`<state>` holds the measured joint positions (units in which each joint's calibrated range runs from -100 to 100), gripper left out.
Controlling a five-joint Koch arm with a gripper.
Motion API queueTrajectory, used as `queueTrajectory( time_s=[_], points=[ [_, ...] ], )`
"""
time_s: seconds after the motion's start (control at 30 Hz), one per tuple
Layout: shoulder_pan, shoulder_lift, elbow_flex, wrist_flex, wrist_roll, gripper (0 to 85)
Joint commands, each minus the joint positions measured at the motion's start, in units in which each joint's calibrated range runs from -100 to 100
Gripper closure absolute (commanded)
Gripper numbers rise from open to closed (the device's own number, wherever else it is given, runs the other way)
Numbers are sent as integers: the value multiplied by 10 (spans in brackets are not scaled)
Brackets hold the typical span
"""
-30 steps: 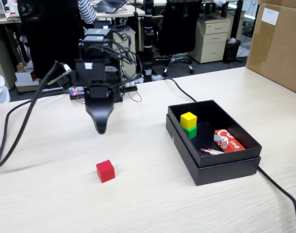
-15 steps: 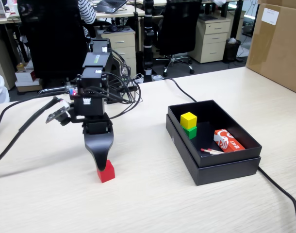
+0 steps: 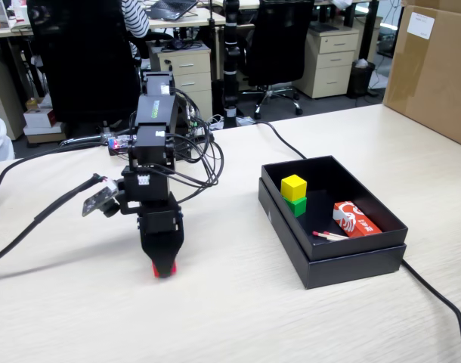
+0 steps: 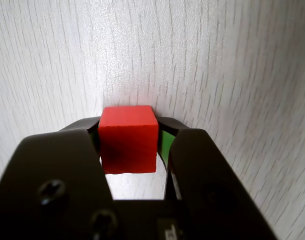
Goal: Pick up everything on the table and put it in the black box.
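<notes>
In the fixed view, the gripper [image 3: 163, 266] stood on the table [image 3: 238, 310], while the yellow cube [image 3: 294, 186] sat atop the green cube [image 3: 297, 205] in the black box [image 3: 351, 261]. In the wrist view, its jaws pinched the red cube [image 4: 128, 139] (both sides touching).

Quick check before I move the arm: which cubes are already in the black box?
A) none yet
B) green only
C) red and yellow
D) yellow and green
D: in the fixed view the yellow cube sits on the green cube inside the black box, while the red cube is between the jaws of the gripper over the table.
</notes>
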<state>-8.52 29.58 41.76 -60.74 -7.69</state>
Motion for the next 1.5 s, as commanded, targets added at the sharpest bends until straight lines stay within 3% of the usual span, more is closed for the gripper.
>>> queueTrajectory(
  time_s=[0.0,0.3,0.33,0.53,0.9,1.47],
  points=[
    [3,-24,41,-12,5,846],
    [56,-382,-79,-26,29,847],
    [85,-468,-105,-28,42,847],
    [157,-553,-123,-37,71,847],
    [276,-415,-53,-38,122,846],
    [275,-139,-13,-41,142,843]
  ],
)
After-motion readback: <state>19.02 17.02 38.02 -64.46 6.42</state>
